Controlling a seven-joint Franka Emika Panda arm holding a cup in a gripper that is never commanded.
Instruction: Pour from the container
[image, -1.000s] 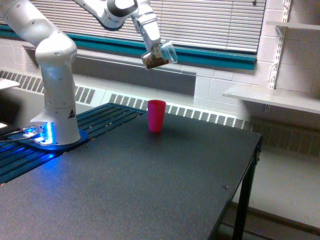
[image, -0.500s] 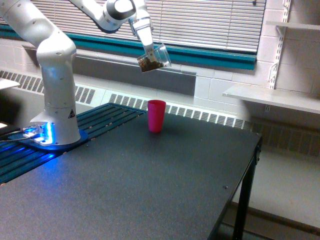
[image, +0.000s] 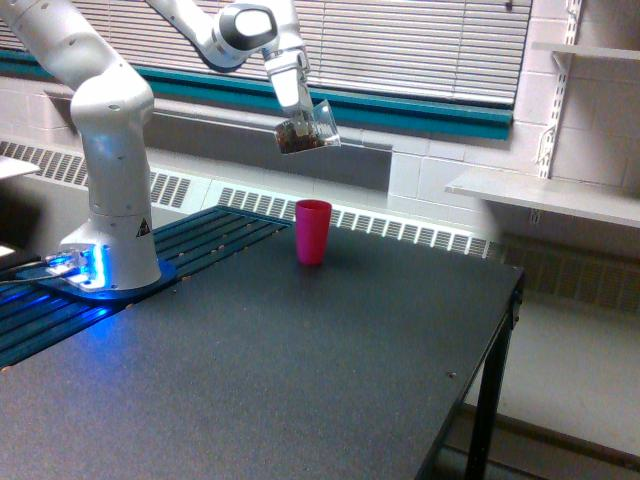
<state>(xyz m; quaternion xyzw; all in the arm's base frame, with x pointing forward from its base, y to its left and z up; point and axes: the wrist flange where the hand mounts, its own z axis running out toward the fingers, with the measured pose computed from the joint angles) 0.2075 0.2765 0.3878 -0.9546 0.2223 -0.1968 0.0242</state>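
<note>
In the exterior view the container (image: 308, 130), a small clear cup with brown granular bits in its lower part, hangs in the air tilted on its side, its mouth toward the exterior view's right. My gripper (image: 300, 112) is shut on it from the side. An opaque pink cup (image: 312, 231) stands upright on the black table (image: 300, 370), below the container and a little toward the exterior view's right. No granules are visible falling.
The white arm's base (image: 108, 250) with blue lights stands at the table's left on a dark slatted strip (image: 190, 250). The table's right edge (image: 500, 330) drops to the floor. A wall shelf (image: 550, 195) sits at the right, window blinds behind.
The container and gripper have shifted left over the last second, staying above the pink cup. The cup's tilt looks slightly flatter. The pink cup has not moved.
</note>
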